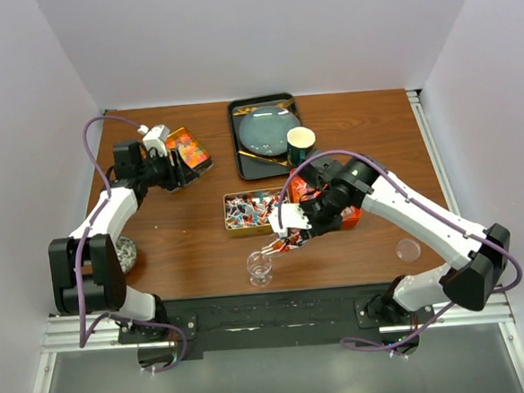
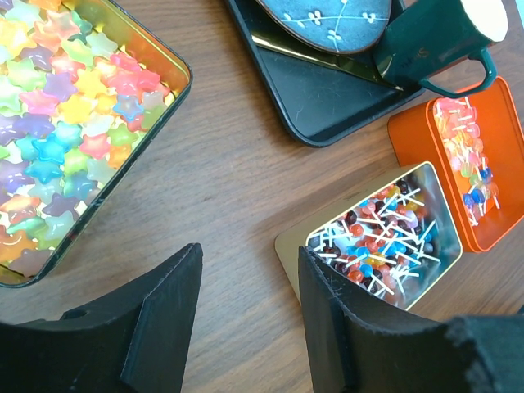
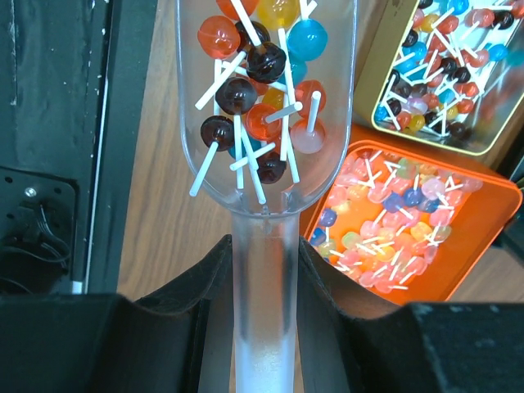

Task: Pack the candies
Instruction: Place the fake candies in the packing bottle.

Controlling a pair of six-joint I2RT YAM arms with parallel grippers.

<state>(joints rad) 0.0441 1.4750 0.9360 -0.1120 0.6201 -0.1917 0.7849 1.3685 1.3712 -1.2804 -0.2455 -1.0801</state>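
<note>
The candies are tiny lollipops with white sticks. A heap of them lies in a clear plastic scoop, and my right gripper is shut on the scoop's handle. From above, the scoop hangs just over a small clear glass, with the right gripper behind it. More candies fill a gold tin and an orange tin. My left gripper stands open over bare wood beside a tin of star-shaped sweets.
A black tray at the back holds a blue plate, with a green cup at its right edge. A clear round lid lies near the right arm. A glass object sits by the left arm's base.
</note>
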